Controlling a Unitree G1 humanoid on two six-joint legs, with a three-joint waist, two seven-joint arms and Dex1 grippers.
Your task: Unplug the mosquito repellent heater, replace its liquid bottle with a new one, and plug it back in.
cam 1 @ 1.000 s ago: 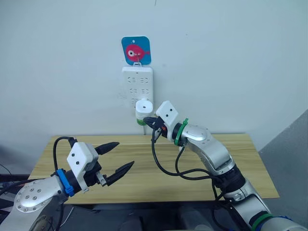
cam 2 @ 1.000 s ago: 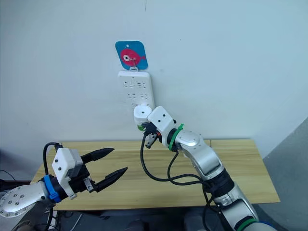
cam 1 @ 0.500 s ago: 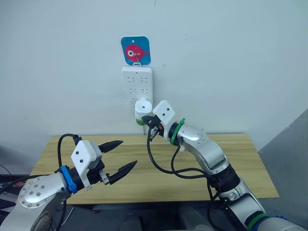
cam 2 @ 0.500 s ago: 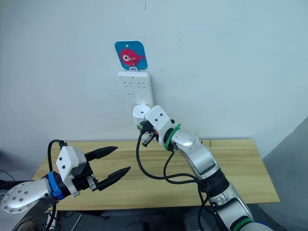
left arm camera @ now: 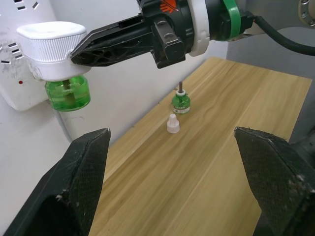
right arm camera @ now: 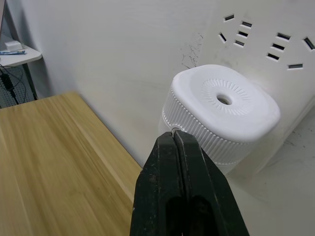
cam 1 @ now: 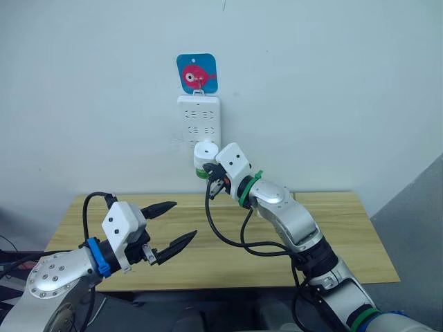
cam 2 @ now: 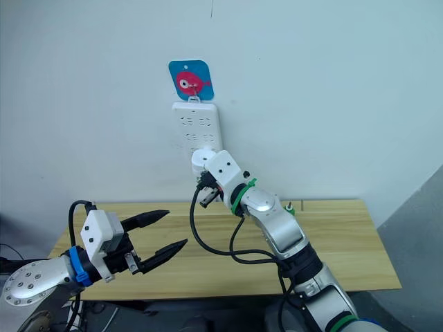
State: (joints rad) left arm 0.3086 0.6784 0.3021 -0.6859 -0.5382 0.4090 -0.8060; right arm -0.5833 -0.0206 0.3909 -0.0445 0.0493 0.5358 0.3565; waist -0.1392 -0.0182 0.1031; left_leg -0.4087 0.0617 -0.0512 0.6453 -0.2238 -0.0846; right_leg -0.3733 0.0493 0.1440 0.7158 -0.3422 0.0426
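Two robot arms are seen before a wall. The mosquito repellent heater is plugged into the white power strip hung above the wooden table. The right gripper, jaws pressed together, is held against its ribbed side. The left gripper hangs over the table, jaws spread apart.
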